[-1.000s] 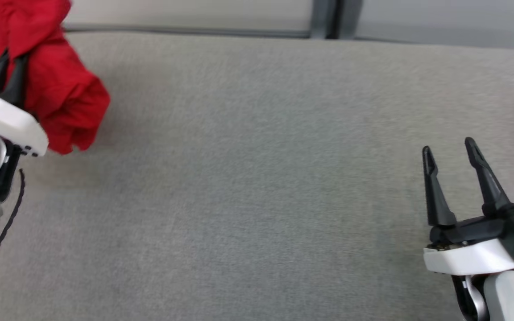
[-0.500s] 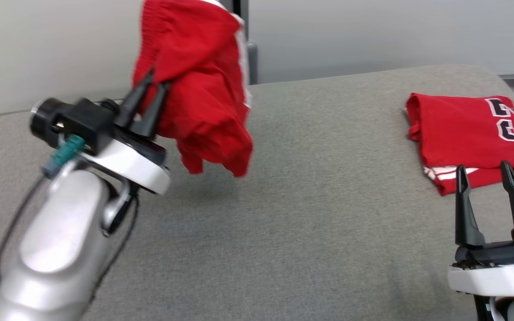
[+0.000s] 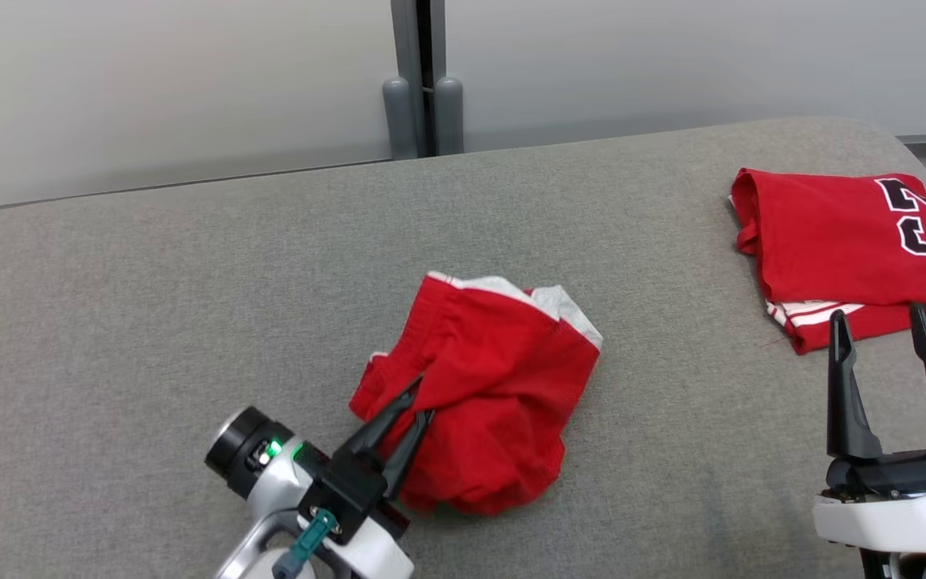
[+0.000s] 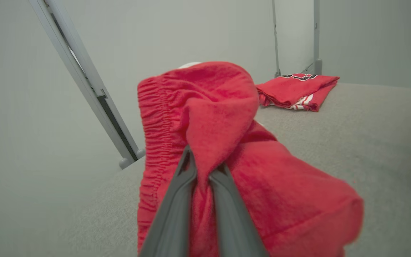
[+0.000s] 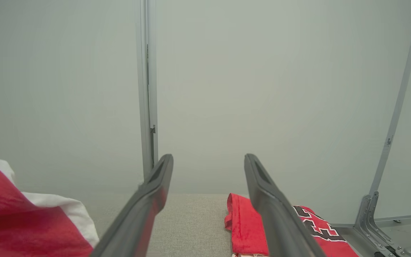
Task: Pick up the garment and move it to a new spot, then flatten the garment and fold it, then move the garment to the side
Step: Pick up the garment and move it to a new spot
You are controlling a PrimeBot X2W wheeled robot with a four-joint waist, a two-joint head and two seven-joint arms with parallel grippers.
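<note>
The garment is a crumpled red piece with a white-grey trim, lying bunched in the middle of the grey padded table. My left gripper reaches in from the lower left and is shut on a fold at the garment's left edge. In the left wrist view the two fingers pinch a ridge of the red garment between them. My right gripper stands open at the lower right, apart from the garment, with nothing between its fingers. The garment also lies at the lower left of the right wrist view.
A folded red jersey with black-and-white numbers lies at the table's far right, just beyond my right gripper. A grey wall with a vertical post stands behind the table's back edge.
The head camera shifted across the earlier frames. My left gripper has come down from high at the left to low near the middle, and the garment now rests bunched on the table.
</note>
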